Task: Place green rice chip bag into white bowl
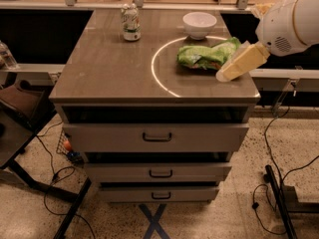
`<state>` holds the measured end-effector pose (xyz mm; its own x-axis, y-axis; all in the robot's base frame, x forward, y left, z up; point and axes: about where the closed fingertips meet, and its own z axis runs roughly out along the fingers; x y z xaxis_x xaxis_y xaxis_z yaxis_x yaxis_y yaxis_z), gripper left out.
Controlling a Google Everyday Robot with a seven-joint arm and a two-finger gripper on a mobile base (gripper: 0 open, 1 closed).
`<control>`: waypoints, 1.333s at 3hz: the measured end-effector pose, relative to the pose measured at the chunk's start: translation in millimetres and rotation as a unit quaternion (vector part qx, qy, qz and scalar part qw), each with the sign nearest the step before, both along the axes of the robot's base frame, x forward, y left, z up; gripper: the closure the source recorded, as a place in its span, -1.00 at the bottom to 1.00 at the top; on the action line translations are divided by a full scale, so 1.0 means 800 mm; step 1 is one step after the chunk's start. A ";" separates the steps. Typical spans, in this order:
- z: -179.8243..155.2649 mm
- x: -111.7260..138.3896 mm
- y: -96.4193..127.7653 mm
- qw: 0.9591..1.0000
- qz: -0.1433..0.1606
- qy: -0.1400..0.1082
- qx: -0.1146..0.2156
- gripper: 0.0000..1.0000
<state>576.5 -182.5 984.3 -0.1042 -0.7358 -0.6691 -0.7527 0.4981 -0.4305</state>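
My gripper [242, 61] covers one end of the bag [205, 55], and the gripper is open.

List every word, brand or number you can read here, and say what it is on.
None can be read.
Green rice chip bag: reddish print, too blurred to read.
Drink can: label too blurred to read.
Hand, beside the bag: no markings seen.

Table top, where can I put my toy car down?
The left and front part of the table top, in front of the can, is bare. Back right is crowded: white bowl, green bag, gripper at the bag's right end.
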 end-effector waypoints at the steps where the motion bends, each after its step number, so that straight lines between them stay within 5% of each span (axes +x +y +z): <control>1: -0.001 0.002 0.001 1.000 0.001 -0.002 -0.003 -1.00; 2: -0.004 0.011 0.005 1.000 0.006 -0.009 -0.013 -1.00; 4: -0.045 0.113 0.009 0.996 0.041 -0.053 -0.067 -1.00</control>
